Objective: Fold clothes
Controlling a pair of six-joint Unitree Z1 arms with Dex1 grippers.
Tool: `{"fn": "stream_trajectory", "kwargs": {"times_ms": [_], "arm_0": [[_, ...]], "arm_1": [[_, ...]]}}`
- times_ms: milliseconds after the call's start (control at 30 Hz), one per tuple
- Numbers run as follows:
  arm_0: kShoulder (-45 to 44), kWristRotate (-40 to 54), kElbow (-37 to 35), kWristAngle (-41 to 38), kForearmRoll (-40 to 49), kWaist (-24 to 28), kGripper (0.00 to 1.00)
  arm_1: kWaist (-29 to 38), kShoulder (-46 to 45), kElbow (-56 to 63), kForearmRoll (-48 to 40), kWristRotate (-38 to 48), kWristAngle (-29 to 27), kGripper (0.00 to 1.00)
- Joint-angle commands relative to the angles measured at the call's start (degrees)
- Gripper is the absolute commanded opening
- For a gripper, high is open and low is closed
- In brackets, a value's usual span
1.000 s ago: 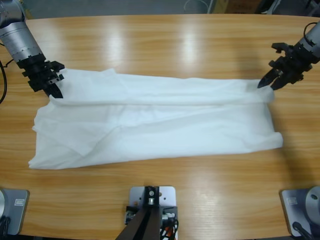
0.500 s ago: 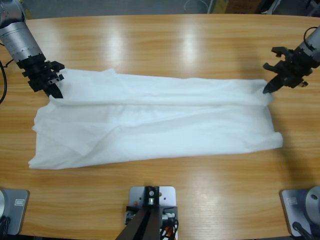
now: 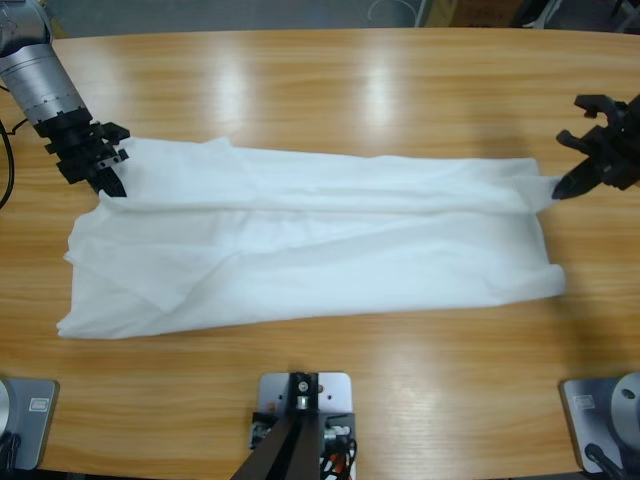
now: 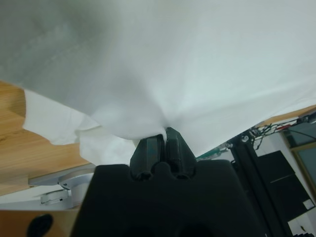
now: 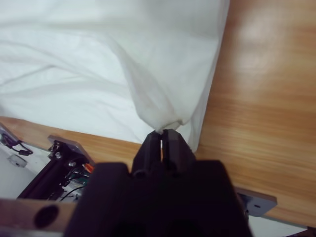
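One white T-shirt (image 3: 310, 240) on wooden table (image 3: 330, 90), 2 tools, left tool (image 3: 108, 180) & right tool (image 3: 565, 187) each clamped on a corner.

Silver-grey ribbed arm (image 3: 35, 75) ending in black angular gripper (image 3: 108, 178); second black gripper (image 3: 575, 185), pointed tips.

Plain white T-shirt (image 3: 300, 245), no print; black grippers (image 3: 98, 172); light-brown wood-grain table (image 3: 350, 90).
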Motion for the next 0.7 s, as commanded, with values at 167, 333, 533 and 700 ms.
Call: {"fn": "stream_trajectory", "kwargs": {"times_ms": [167,333,533,700], "arm_0": [[-0.14,0.58,1.91,-0.24,4.55,-0.53,0.000],[-0.35,0.58,1.91,-0.33,4.55,-0.53,0.000],[-0.47,0.58,2.00,-0.33,4.55,-0.49,0.000],[-0.61,0.58,2.18,-0.33,4.57,-0.33,0.000]], "arm_1": [[0.87,1.16,2.02,3.05,2.24,-0.74,0.000],[2.17,6.86,2.25,3.40,2.24,-0.79,0.000],[3.30,12.38,1.62,4.39,2.35,-1.25,0.000],[3.04,13.77,1.41,5.35,5.30,-3.86,0.893]]}}
